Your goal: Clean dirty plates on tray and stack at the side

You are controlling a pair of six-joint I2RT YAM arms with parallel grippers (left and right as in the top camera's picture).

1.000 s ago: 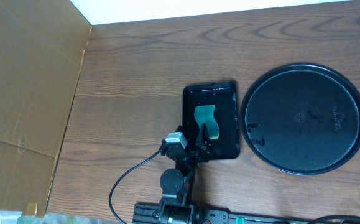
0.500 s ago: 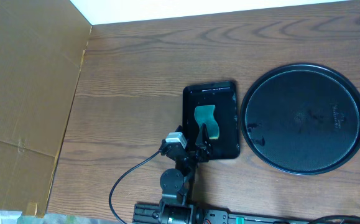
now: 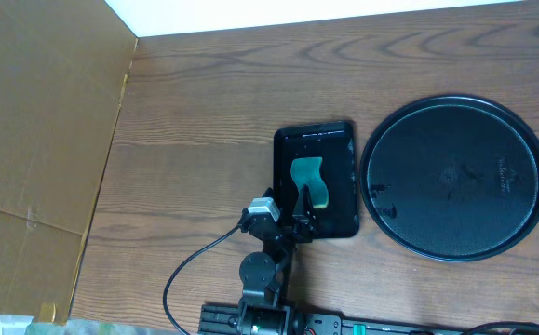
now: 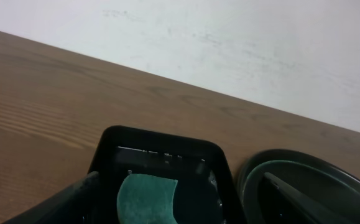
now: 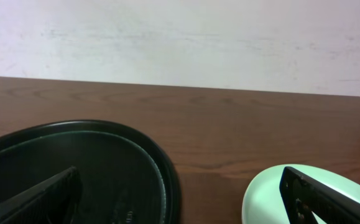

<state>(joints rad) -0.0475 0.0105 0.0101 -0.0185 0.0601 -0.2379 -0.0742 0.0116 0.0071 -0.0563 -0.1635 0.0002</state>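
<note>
The wooden table [image 3: 204,140] offers open room beyond the big round tray [image 3: 437,140]. That tray carries no plates, so I judge the stacking has not started yet. One mint plate [image 5: 267,202] sits on the table just right of its rim. The small tray [image 3: 339,186] holds the sponge [image 3: 308,179]. My left gripper [image 4: 181,176] and right gripper [image 5: 178,173] gape wide, empty. The next move is probably lifting clear of both rims.
</note>
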